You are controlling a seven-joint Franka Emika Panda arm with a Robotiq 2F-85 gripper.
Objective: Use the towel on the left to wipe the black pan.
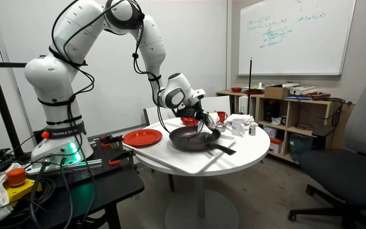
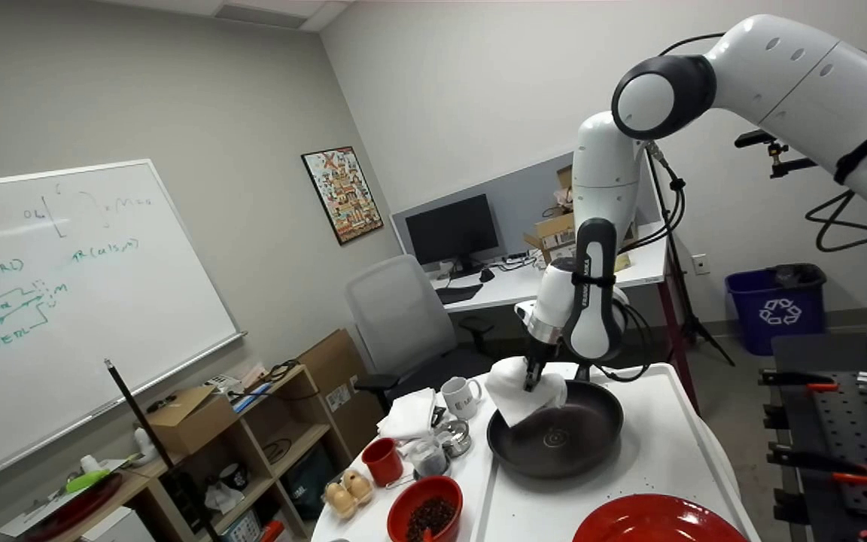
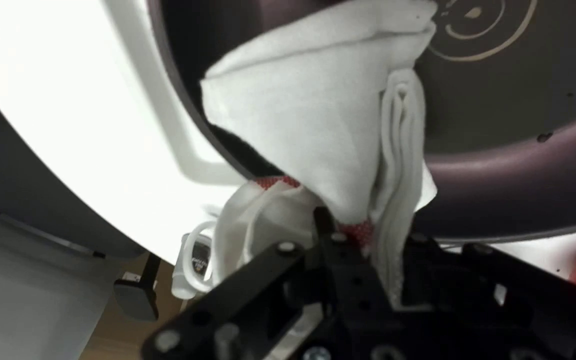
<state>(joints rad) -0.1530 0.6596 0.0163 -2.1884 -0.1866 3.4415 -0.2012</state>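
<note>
While the gripper [image 2: 531, 379] pinches the towel [image 2: 510, 397], we see its folds over the black pan [image 2: 573, 444]. White tray [image 2: 663, 444] lies underneath.

The frying pan [image 2: 591, 436] was black with a ringed tan emblem at its centre and a purplish sheen along its wall, while the towel [image 3: 313, 110] over the pan was white with patches of red weave and the gripper [image 2: 530, 379] above the pan black. Beneath the pan the tray [image 1: 183, 162] was white, and beside the pan the plate [image 1: 142, 137] was red. Near the pan, a coffee mug [image 2: 459, 399] was white with dark print, and a second mug [image 2: 383, 463] and a bowl [image 2: 402, 503] were red.
</note>
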